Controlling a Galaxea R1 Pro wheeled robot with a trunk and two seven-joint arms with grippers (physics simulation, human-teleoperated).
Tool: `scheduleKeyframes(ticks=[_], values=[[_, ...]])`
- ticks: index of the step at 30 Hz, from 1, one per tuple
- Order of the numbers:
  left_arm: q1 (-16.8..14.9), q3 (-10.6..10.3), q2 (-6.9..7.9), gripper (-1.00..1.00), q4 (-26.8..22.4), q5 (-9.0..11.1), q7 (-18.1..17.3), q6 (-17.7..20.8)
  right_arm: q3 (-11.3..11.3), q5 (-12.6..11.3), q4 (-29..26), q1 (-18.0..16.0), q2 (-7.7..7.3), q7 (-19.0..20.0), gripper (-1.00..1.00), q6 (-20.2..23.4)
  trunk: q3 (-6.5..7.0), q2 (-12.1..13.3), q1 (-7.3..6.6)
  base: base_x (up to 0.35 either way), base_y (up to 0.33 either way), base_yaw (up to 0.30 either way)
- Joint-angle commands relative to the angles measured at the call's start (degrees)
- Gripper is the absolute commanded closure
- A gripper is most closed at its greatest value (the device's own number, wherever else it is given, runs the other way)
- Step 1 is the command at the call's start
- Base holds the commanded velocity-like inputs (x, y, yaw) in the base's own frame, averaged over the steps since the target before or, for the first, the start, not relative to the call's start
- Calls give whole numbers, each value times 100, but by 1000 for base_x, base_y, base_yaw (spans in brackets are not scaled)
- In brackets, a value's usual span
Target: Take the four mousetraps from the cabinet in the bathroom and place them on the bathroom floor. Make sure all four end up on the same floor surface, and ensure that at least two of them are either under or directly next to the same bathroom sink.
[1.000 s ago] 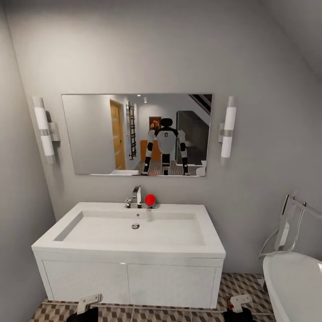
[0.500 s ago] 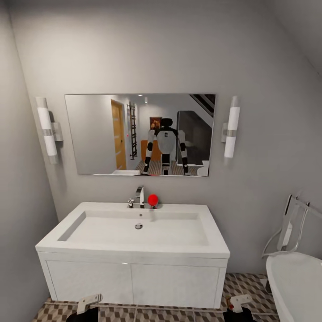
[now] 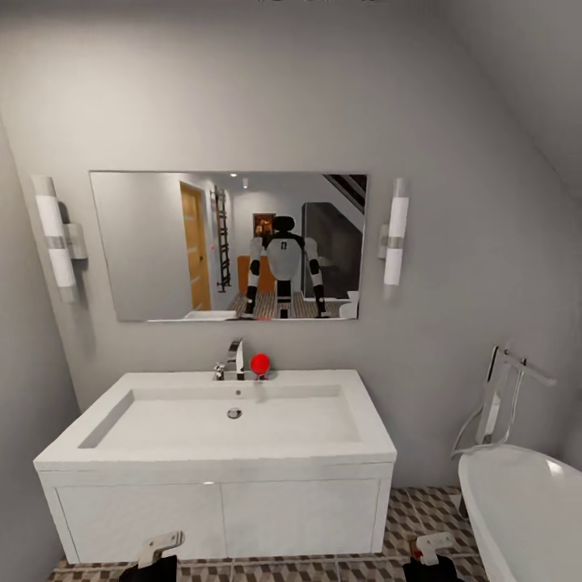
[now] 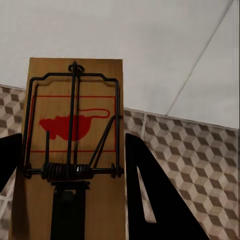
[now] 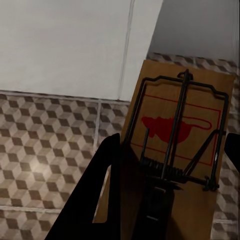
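My left gripper [image 4: 70, 200] is shut on a mousetrap [image 4: 75, 125], a brown wooden board with black wire and a red mouse mark. My right gripper [image 5: 170, 190] is shut on a second mousetrap [image 5: 182, 130] of the same kind. Both traps hang well above the cube-patterned bathroom floor [image 4: 200, 165] [image 5: 45, 145], close to the white vanity front [image 5: 65, 45]. In the head view the sink [image 3: 218, 420] stands straight ahead on its white vanity. The left gripper [image 3: 160, 551] and the right gripper [image 3: 432, 550] sit low at the picture's lower edge, before the vanity.
A white bathtub [image 3: 525, 517] with a chrome fitting [image 3: 497, 404] stands at the right. A mirror [image 3: 226, 246] between two wall lights hangs above the sink. A red ball [image 3: 259, 364] sits by the tap [image 3: 233, 357]. Grey walls close in at left and behind.
The whole head picture has shifted: sink and mirror sit further left and the ceiling slope shows more, so the camera moved. Both grippers hold the same places in the picture.
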Motion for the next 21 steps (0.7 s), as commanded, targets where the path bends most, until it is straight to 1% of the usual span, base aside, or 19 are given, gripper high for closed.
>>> scheduleKeyframes(ticks=[1,5,12,15,21], values=[[-3,-31,0,100,13,-25,30,-20,30,-72,27,-9,2,63,100,-37,1,-5,3,0,0,-137],[-3,-31,1,100,13,-25,28,-20,30,-68,27,-9,2,63,100,-40,7,-5,3,0,0,-58],[-3,-31,-3,100,13,-25,28,-20,34,-67,27,-9,2,63,100,-39,8,-5,3,0,0,-5],[-3,-31,-5,100,13,-25,28,-20,37,-66,27,-9,2,63,100,-37,9,-5,3,0,0,159],[-3,-31,-5,100,13,-25,23,-20,34,-62,27,-9,2,63,100,-36,9,-5,3,0,0,241]])
